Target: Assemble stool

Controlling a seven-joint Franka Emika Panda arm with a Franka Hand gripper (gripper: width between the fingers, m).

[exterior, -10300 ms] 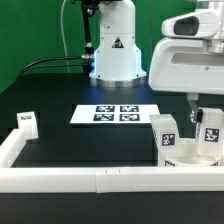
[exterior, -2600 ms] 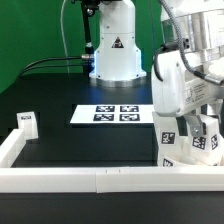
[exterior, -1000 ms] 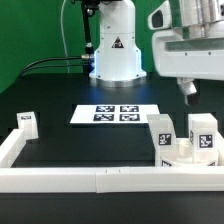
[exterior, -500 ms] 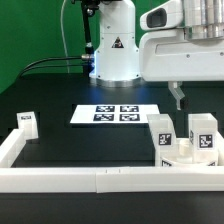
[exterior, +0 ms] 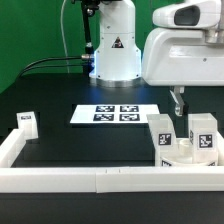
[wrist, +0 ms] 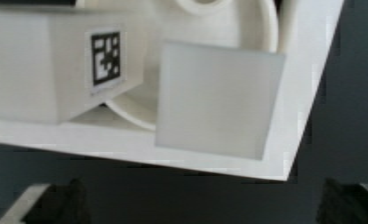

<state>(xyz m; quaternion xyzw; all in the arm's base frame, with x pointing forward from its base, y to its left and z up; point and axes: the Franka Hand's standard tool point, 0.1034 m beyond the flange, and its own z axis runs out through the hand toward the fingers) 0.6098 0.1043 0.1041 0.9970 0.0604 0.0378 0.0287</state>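
Observation:
Two chunky white stool legs (exterior: 161,133) (exterior: 204,134) with square tags stand upright at the exterior view's right, against the front rail. The low white seat disc (exterior: 184,154) lies between them. A third tagged leg (exterior: 26,122) stands far off at the left rail. My gripper (exterior: 178,103) hangs just behind and above the right-hand group, open and holding nothing. In the wrist view a tagged leg (wrist: 74,60), a plain-faced leg (wrist: 216,100) and the seat's curved rim (wrist: 136,112) fill the picture. My dark fingertips (wrist: 48,200) sit wide apart at the corners, with only black table between them.
The marker board (exterior: 118,115) lies flat mid-table in front of the robot base (exterior: 115,55). A long white border rail (exterior: 90,179) runs along the front edge and turns back along the exterior view's left side (exterior: 12,143). The table top is black.
Over the last second my gripper has shifted toward the exterior view's left and come up a little, opening wider. The stool parts have not moved.

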